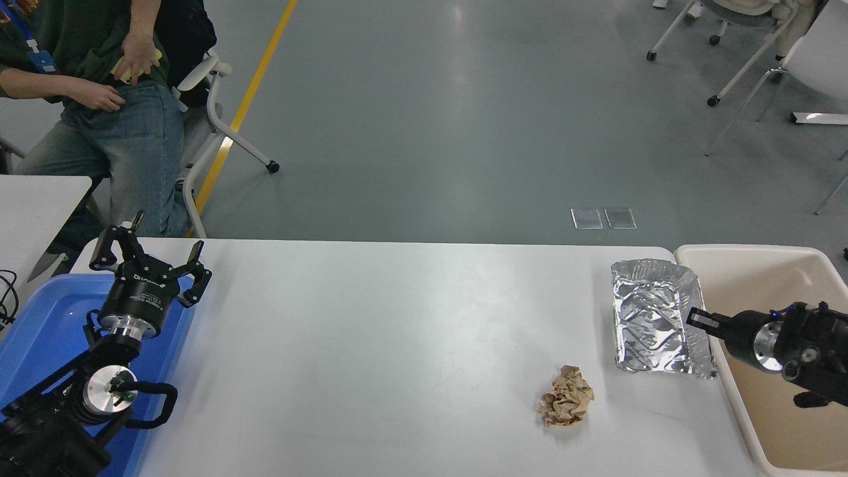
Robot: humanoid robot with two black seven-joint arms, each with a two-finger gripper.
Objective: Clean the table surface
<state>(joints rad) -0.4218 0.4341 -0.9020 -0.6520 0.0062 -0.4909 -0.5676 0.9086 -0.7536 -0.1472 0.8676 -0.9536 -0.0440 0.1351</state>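
One piece of litter remained on the white tabletop (397, 344): a crumpled brown paper ball (566, 405) toward five o'clock. A foil tray (656, 318) was in the air at three o'clock. The right hand (701, 319), over the beige bin (735, 404), was clamped on the tray's right rim. The left hand (147, 258) sat parked at nine o'clock over a blue tray (46, 311), fingers spread.

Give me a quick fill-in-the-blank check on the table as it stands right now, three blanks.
1. The right gripper grips the ____ tray's right edge.
2. The crumpled brown paper lies on the table surface, nearer the camera than the foil tray and to its ____.
3. The left gripper is parked over the ____ tray.

Missing words: foil; left; blue
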